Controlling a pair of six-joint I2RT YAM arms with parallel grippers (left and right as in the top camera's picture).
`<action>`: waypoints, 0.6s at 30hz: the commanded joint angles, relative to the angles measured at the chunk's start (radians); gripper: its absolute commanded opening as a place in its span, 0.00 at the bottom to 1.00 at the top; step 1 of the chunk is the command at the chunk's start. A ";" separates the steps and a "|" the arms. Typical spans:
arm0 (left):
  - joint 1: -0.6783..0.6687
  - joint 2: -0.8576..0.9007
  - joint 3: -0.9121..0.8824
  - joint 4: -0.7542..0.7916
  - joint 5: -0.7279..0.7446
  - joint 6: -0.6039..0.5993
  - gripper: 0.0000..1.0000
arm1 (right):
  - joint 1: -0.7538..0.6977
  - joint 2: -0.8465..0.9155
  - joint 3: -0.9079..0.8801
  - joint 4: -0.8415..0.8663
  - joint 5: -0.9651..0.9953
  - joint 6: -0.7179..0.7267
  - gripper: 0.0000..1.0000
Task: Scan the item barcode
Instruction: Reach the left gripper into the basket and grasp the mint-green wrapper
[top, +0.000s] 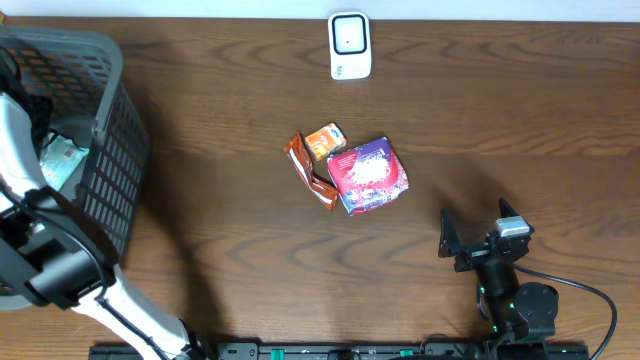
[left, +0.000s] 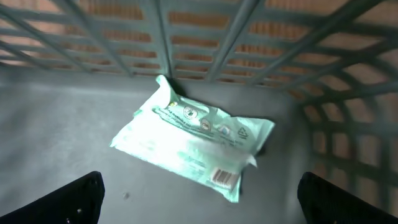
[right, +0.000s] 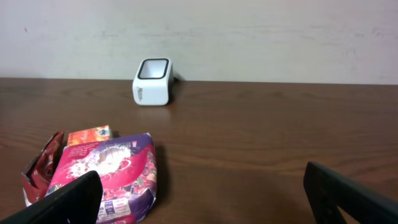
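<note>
Pick-up stage, looks like: left gripper (left: 210, 200) hangs wide open over the pack (left: 186, 143) in the basket (top: 125, 170), right gripper (top: 478, 232) sits wide open. Next: drop, pinch it, go to scanner (top: 350, 45).

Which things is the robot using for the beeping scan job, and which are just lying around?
For the job:
- white scanner
- green packet, barcode up, in the grey basket
- left pincer, open over that packet

Just lying about, probably:
- pink-purple packet, orange box and brown wrapper, piled mid-table
- right pincer, open and empty
</note>
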 joint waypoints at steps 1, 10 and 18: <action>-0.001 0.061 -0.002 0.023 -0.031 -0.020 0.99 | 0.000 -0.003 -0.001 -0.003 -0.005 -0.011 0.99; -0.001 0.155 -0.002 0.049 -0.032 -0.019 0.98 | 0.000 -0.003 -0.001 -0.004 -0.005 -0.011 0.99; -0.001 0.206 -0.004 0.027 -0.032 -0.013 0.79 | 0.000 -0.003 -0.001 -0.004 -0.005 -0.011 0.99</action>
